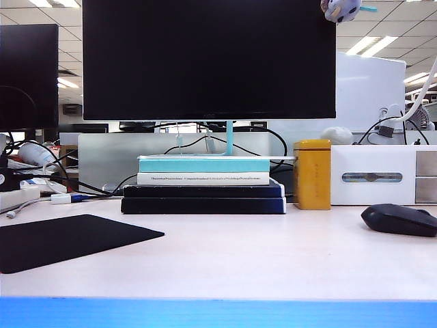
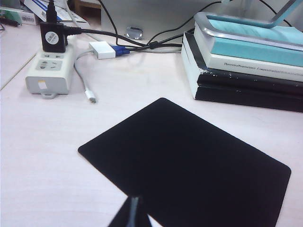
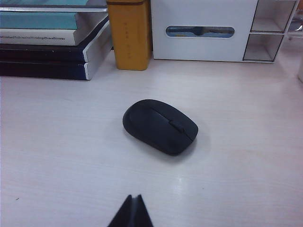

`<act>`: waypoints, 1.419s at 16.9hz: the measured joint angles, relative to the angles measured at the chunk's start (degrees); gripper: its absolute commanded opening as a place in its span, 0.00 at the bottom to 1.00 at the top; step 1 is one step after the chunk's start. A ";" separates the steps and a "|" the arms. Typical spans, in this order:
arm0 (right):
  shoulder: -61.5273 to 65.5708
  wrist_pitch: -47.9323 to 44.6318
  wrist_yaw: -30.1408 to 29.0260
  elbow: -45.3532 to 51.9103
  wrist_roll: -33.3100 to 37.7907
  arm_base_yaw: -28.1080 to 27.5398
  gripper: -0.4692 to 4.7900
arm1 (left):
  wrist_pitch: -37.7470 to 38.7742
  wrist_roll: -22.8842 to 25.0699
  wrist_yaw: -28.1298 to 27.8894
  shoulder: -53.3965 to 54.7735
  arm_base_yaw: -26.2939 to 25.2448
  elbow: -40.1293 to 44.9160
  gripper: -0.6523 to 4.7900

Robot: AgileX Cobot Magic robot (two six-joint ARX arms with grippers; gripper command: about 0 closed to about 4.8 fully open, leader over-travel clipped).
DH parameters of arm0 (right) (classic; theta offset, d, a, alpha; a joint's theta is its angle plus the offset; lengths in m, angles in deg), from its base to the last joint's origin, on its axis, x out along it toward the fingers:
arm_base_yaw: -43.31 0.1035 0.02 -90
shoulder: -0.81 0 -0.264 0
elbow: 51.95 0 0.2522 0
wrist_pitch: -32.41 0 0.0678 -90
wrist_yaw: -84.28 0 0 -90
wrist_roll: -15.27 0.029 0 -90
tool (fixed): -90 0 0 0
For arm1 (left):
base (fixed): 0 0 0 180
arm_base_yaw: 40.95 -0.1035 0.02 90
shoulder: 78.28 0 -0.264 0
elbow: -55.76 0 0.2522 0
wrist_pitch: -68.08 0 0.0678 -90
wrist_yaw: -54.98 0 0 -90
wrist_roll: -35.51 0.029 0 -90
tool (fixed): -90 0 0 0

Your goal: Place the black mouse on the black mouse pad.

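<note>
My left gripper (image 2: 133,213) shows only as dark fingers pressed together into one tip at the frame edge, hanging above the counter (image 2: 42,156), holding nothing. My right gripper (image 3: 133,213) looks the same: fingers closed to a point, empty, raised off the surface. Neither arm appears in the exterior view.

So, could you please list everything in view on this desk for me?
mouse: one, black, bare desk on the right, in front of the tin
mouse pad: one, black, flat on the left, nothing on it
books: one stack, teal, white and dark, centre, under the monitor stand
monitor: one, black, above the books
tin: one, yellow, right of the books
organiser box: one, white, right of the tin
power strip: one, white, far left
left tool: shut, above the pad's near edge
right tool: shut, short of the mouse
</note>
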 measured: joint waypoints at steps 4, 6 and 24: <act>0.00 0.00 0.00 0.00 0.00 0.00 0.09 | 0.00 0.02 0.00 0.00 0.00 0.00 0.12; 0.00 0.00 -0.02 0.00 0.00 0.00 0.09 | 0.00 0.02 0.00 0.00 0.00 0.00 0.12; 18.21 -5.22 -4.79 -32.22 18.21 -0.26 0.09 | -3.06 -8.13 -9.22 27.98 0.00 -38.38 0.11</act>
